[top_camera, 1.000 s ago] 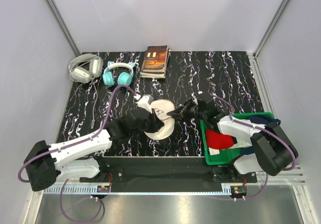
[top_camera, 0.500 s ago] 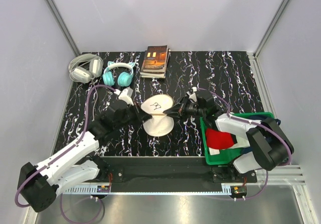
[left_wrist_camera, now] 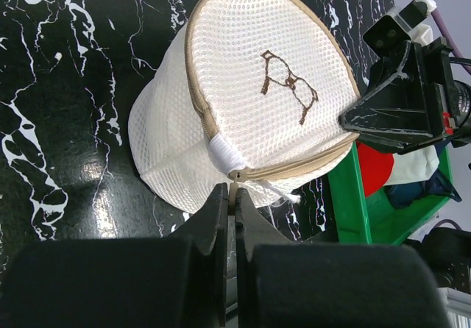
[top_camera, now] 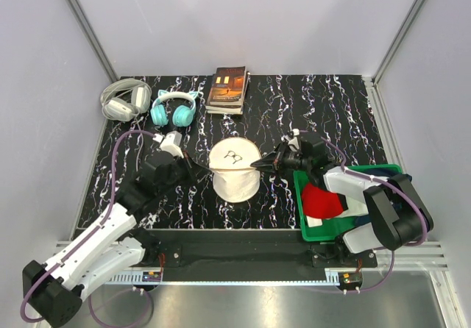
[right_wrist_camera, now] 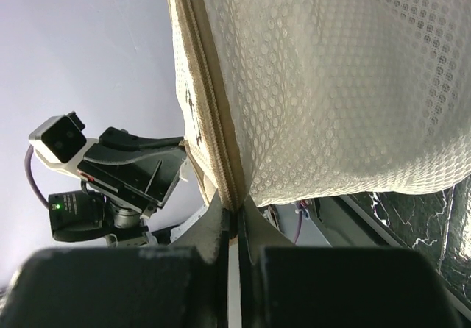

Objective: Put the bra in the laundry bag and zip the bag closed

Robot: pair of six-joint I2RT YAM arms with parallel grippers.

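**Desk:** Laundry bag (top_camera: 234,173) check, from our side outward. What is changing?

**Me:** Near-right of the bag, the green tray (top_camera: 300,209) is sitting as it was, with the red cloth (top_camera: 322,201) in it. At the bag's left rim my left gripper (left_wrist_camera: 231,190) is clenching the zip pull (left_wrist_camera: 237,175). A second ago that arm was reaching over the bag, and now it is drawn back leftward. At the bag's right rim my right gripper (right_wrist_camera: 234,212) is pinching the zip (right_wrist_camera: 213,122) seam, bracing it. The bag is still standing like a drum between them.

**Desk:** And the bra?

**Me:** I am not seeing it outside, and the mesh is hiding the inside, so I am judging it is bagged. The zip is looking closed where I can see it. Beyond the bag, the teal headphones (top_camera: 174,109) and the book (top_camera: 229,87) are staying put.
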